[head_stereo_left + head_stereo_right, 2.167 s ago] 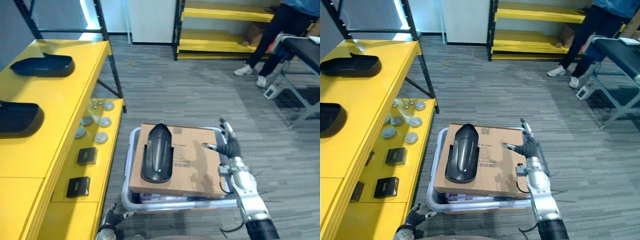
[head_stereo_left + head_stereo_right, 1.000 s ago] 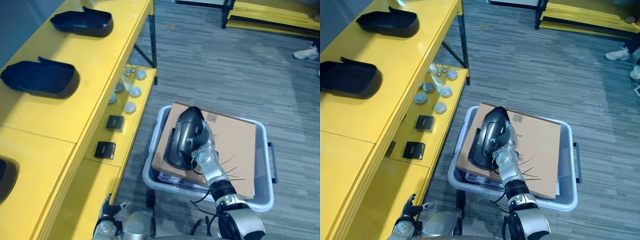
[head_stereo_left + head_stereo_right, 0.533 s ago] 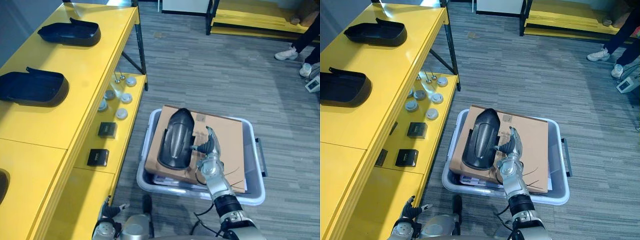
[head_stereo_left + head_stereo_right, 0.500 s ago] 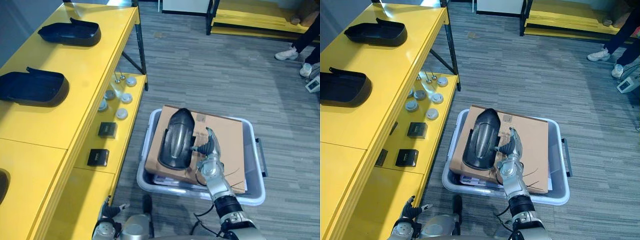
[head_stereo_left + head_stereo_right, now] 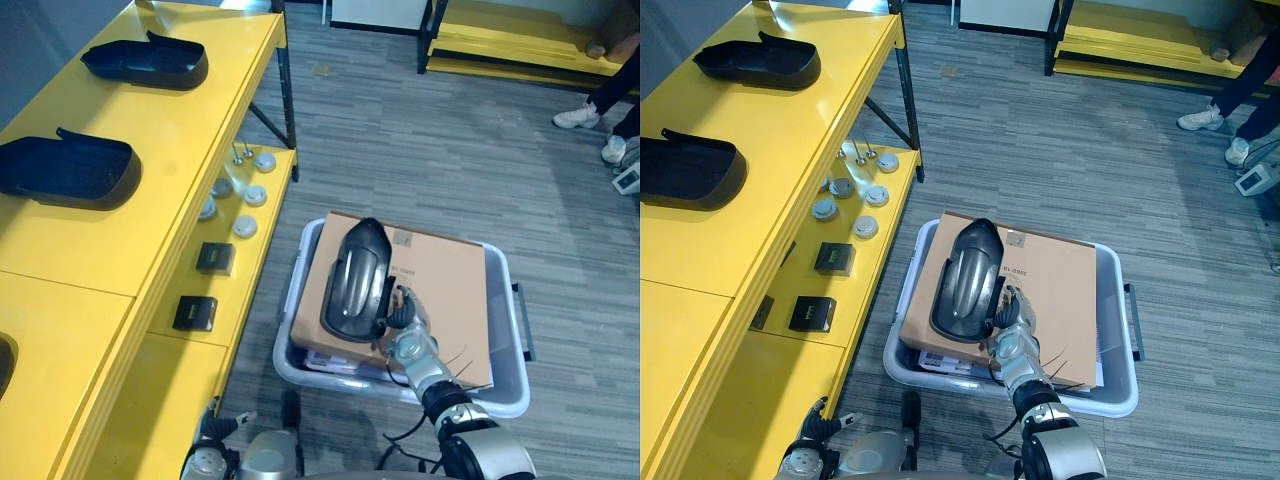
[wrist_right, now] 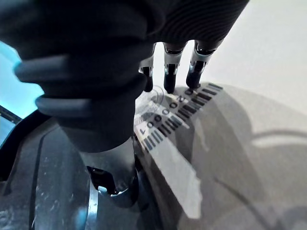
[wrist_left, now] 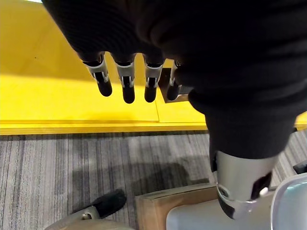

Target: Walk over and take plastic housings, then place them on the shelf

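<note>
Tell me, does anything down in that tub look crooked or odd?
The cardboard box sits crooked in the grey tub, twisted against its sides, with papers poking out under its near left corner. Nothing looks spilled or broken.

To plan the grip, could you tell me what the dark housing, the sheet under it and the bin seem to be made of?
Housing: likely moulded black plastic, semi-gloss, with light streaks on its curved back. Sheet: brown cardboard, matte, with printed marks. Bin: probably pale grey plastic, smooth rounded rim.
</note>
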You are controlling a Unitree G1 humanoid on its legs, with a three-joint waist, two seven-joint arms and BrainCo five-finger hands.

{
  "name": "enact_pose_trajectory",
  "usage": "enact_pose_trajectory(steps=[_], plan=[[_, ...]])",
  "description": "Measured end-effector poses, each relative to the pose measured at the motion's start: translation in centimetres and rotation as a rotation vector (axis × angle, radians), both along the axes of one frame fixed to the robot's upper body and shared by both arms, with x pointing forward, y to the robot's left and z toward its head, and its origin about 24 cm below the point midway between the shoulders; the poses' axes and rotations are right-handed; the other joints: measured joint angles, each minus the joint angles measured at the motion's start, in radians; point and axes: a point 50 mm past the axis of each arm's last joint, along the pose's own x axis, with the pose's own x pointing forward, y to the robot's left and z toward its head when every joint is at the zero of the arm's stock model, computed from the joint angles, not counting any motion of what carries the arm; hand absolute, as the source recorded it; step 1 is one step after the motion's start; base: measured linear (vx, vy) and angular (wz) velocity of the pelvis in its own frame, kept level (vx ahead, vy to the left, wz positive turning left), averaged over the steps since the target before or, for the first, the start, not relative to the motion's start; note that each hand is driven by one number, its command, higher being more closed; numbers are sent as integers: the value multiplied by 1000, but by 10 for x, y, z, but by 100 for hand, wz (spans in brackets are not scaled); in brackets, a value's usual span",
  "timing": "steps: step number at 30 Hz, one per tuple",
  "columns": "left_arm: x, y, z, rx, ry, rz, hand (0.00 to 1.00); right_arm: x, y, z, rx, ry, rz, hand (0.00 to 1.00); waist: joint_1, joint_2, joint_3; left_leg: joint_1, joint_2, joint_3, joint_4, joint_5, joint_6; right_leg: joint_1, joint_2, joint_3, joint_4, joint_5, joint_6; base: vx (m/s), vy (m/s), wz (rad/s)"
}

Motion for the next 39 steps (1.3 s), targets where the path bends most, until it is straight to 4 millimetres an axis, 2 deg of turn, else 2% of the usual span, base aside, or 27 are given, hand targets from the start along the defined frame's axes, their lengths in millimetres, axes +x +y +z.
enact_pose_trajectory(steps=[10, 16, 21, 23, 29, 31, 34, 37, 39], plan=[[0, 3, 1, 6, 0, 3, 0, 2, -4, 1, 33, 6, -3, 100, -3, -15, -1, 5, 4, -2, 1, 2, 2, 14, 7, -19, 2, -6, 2, 65, -38, 5], [-1, 3, 0, 2, 1, 13, 0, 1, 7, 0, 101, 26, 27, 100, -4, -17, -2, 23, 16, 2, 0, -1, -4, 20, 13, -16, 21, -6, 1, 12, -34, -1], [-2, 4, 0, -4, 0, 31, 0, 1, 14, 18, 163, -100, 23, 100, -13, -17, -2, 23, 18, 3, 0, -1, -4, 18, 13, -13, 26, -6, 2, -32, -14, -2], [-3, 4, 0, -3, 0, 33, 0, 1, 12, 28, 174, -164, 17, 100, -25, -17, -2, 26, 18, 2, 0, -1, -5, 18, 10, -12, 35, -6, 2, -47, 6, 2], [-3, 4, 2, -1, -18, 44, 0, -8, 6, 37, 212, -261, -55, 100, -31, -17, -2, 39, 17, 1, 0, -1, -4, 22, 8, 5, 33, -5, 2, -37, -2, -8], [2, 2, 6, -1, -57, 46, 0, -12, 1, 40, 223, -296, -82, 100, -33, -15, -3, 39, 16, 0, 0, 0, -4, 23, 8, 5, 31, -6, 2, -16, -7, -1], [21, -9, 25, -26, -205, 50, 0, -19, -10, 48, 250, -372, -144, 100, -34, -8, -7, 38, 16, -5, 6, 6, -6, 28, 7, 7, 28, -5, 2, -3, -10, 6], [44, -33, 56, -93, -422, 42, 0, -25, -20, 60, 248, -445, -169, 100, -36, 8, -17, 36, 12, -23, 7, 14, -4, 32, 7, 0, 38, -5, 2, -5, -9, 16], [53, -42, 75, -139, -540, 59, 0, -27, -23, 67, 252, -488, -178, 100, -40, 21, -24, 33, 13, -29, 7, 18, -4, 31, 9, -8, 41, -5, 2, -24, -14, 15]])
